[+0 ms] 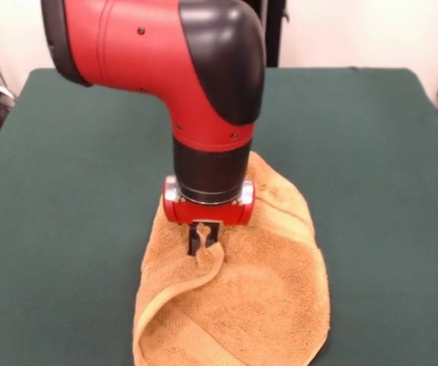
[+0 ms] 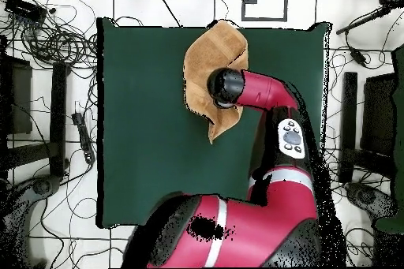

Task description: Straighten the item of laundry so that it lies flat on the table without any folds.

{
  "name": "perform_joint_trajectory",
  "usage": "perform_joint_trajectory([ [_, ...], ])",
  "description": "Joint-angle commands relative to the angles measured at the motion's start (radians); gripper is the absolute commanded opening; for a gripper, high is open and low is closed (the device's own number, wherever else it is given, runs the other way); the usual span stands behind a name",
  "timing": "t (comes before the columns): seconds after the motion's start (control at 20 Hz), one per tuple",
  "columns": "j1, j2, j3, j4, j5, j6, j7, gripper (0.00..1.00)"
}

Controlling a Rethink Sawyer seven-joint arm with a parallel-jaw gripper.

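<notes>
Claw (image 1: 203, 240) pinching towel (image 1: 249, 305) fold

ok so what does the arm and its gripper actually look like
The arm is glossy red with rounded black joint caps and small dark screws. A black cylindrical wrist ends in a red and silver collar, with short dark fingers on the gripper below. From overhead, one link carries a pale oval button panel. No loose cables show on it.
</notes>
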Motion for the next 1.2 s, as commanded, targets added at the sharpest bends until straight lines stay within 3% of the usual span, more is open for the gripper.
perform_joint_trajectory([
  [0.05, -0.119, 0.304, 0.132, 0.02, -0.21, -0.364, -0.11, 0.0],
  [1.2, -0.166, 0.307, 0.195, 0.011, -0.338, -0.357, -0.072, 0.0],
])
